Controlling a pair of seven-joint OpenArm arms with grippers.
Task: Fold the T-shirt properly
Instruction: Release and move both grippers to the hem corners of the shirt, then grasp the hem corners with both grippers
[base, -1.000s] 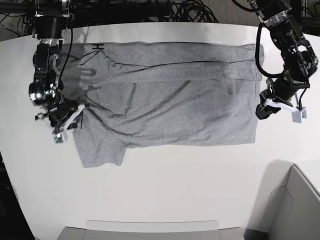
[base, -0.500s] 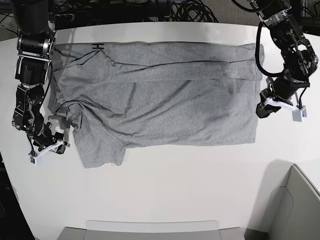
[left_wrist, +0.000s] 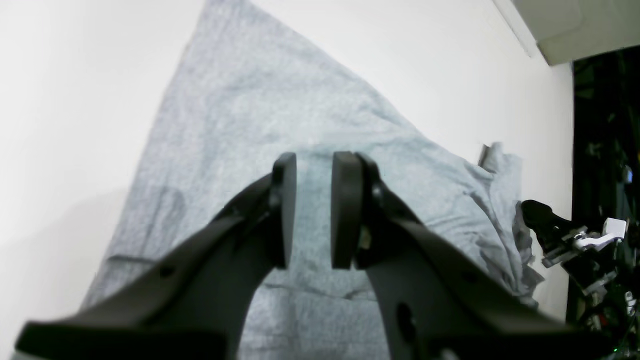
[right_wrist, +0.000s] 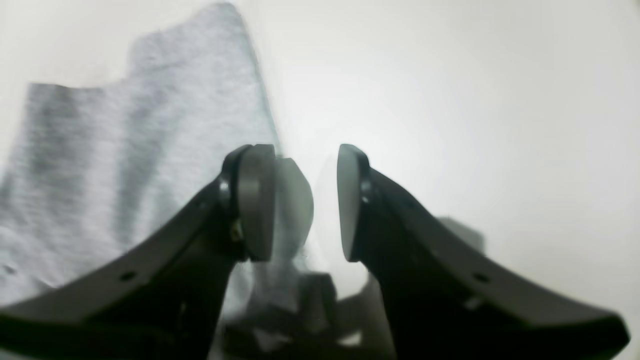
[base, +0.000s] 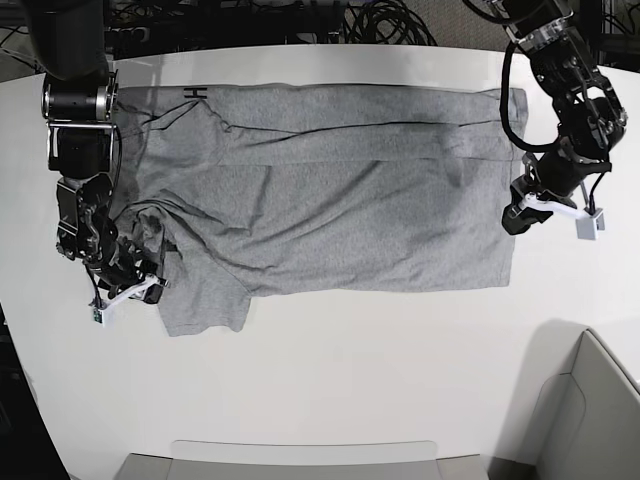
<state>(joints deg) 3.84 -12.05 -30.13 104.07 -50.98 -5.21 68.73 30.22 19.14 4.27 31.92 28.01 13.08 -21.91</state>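
Two grippers parted and empty — right gripper (base: 128, 292) beside the lower sleeve, left gripper (base: 550, 208) at the hem; T-shirt (base: 330, 190) spread on table (base: 350, 380), partly folded — next, pinching those edges

A white table (base: 330, 350) has black cables (base: 380, 20) behind and grey bins (base: 590, 410) at its near edge.

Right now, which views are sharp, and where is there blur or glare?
Base view: sharp, evenly lit; T-shirt creases read clearly. Left wrist view: left gripper soft, shirt weave fairly clear. Right wrist view: blurriest; right gripper and shirt smeared, bright washed-out table.
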